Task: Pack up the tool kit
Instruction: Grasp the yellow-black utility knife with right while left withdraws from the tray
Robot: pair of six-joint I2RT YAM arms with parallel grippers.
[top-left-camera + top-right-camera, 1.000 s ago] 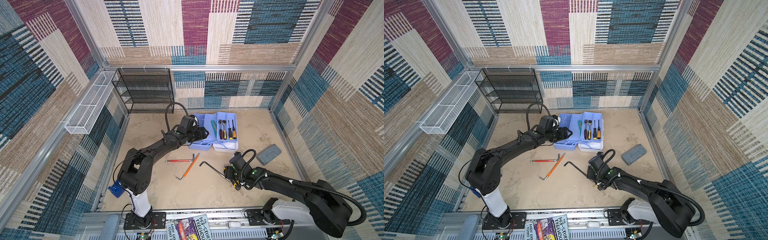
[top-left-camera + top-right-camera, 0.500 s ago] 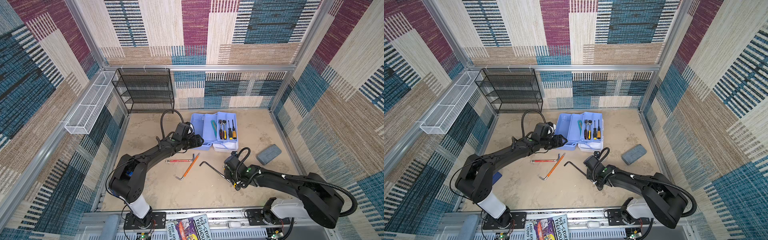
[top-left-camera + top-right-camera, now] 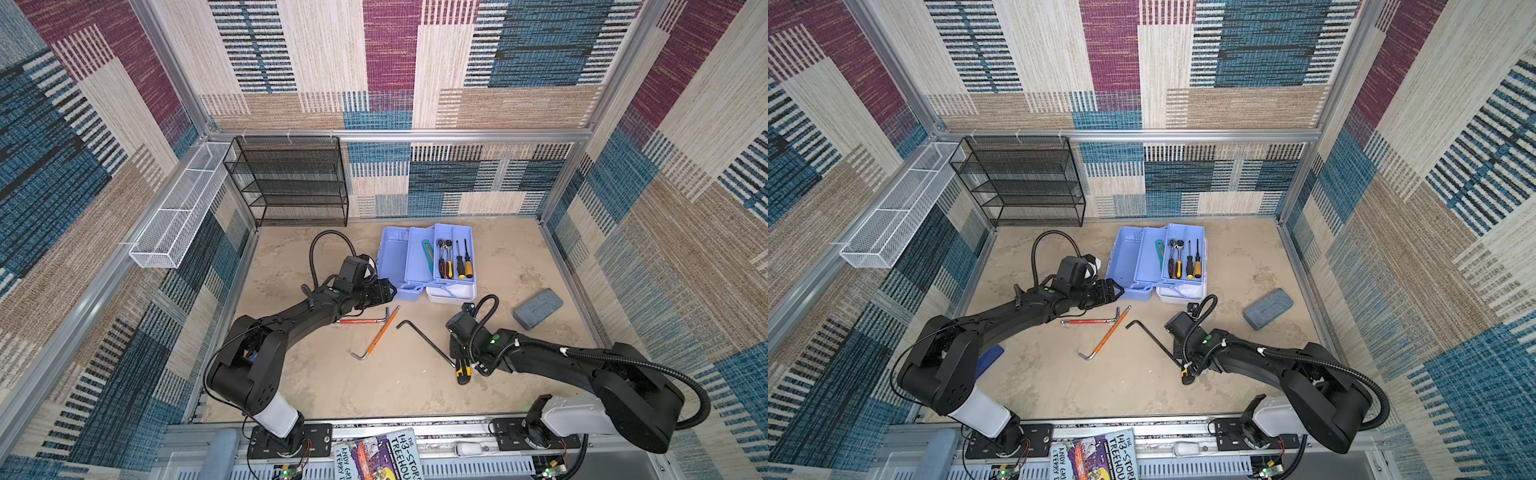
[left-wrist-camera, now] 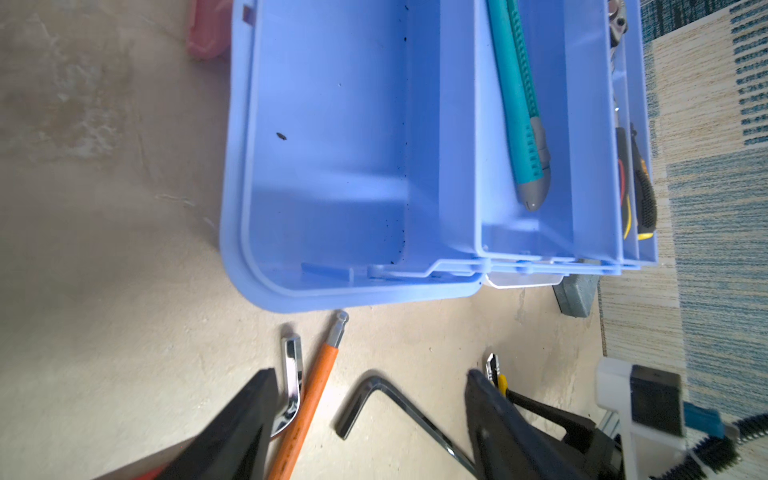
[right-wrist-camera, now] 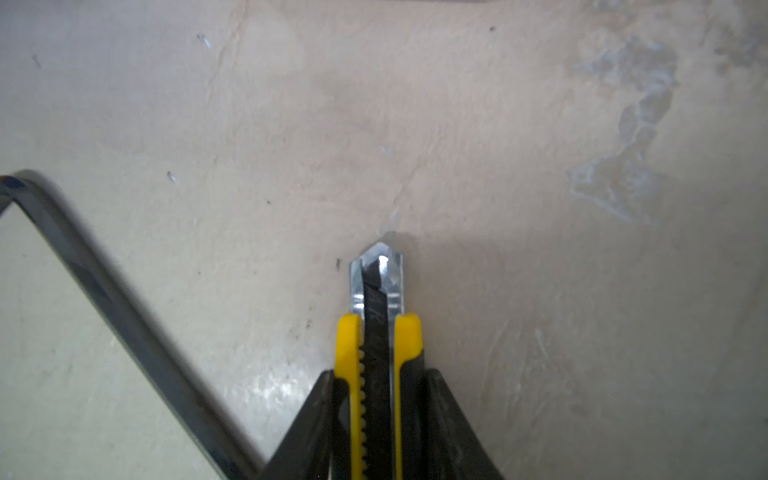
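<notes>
Right claw (image 5: 380, 376) is clamped on the yellow-and-black plastic utility knife (image 5: 376, 332). Its fingers (image 5: 453, 436) press both flanks of the handle with the metal nose pointing out ahead, a mid-body grip, so I expect it to hang level when lifted. The knife looks to be lying on the beige stone-look desk (image 3: 332, 386), about 5 o'clock from desk centre in both top views. Left claw (image 4: 370, 376) stands apart and holds nothing, moving down past the 7 o'clock corner of the light-blue plastic toolbox (image 4: 332, 124), just above the orange-sleeved hex key (image 3: 380, 334) and the red-sleeved hex key (image 3: 359, 321); probably lined up for those. The toolbox is at 12 o'clock from my knife with its trays fanned open. The middle tray (image 3: 415, 270) carries the teal utility knife (image 4: 519, 104), the upper tray (image 3: 453, 232) holds screwdrivers and a ratchet, and the deep base is bare. The teal knife's tray looks like the natural slot for mine. For clearance, the black L-shaped steel hex key (image 5: 104, 291) lies just beside my claw at 10 o'clock, so lift straight up before swinging. The lane toward 12 o'clock is open desk. The grey-blue rectangular block (image 3: 537, 308) at 2 o'clock is well apart. The left arm crowds the box's 7 o'clock corner, so I'd come in over the 5 o'clock edge and clear the tray rims.
</notes>
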